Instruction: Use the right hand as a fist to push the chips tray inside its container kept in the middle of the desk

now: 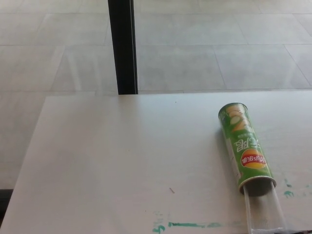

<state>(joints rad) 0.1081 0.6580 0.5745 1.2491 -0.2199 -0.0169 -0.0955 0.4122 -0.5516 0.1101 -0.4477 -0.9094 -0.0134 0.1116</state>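
Green chips container [245, 148] lies on the white table [122, 161], clear tray [264, 212] protruding toward the robot; only a dark sliver of the hand shows at the bottom right edge, and the tray is already being pushed in.

On the green chips can [245, 148] lying on its side you can read a red and yellow Lay's logo [254, 159], seen upside down near the open end. Just above it you see large white characters [246, 143], also inverted, too blurred to read. Nothing else carries legible text.
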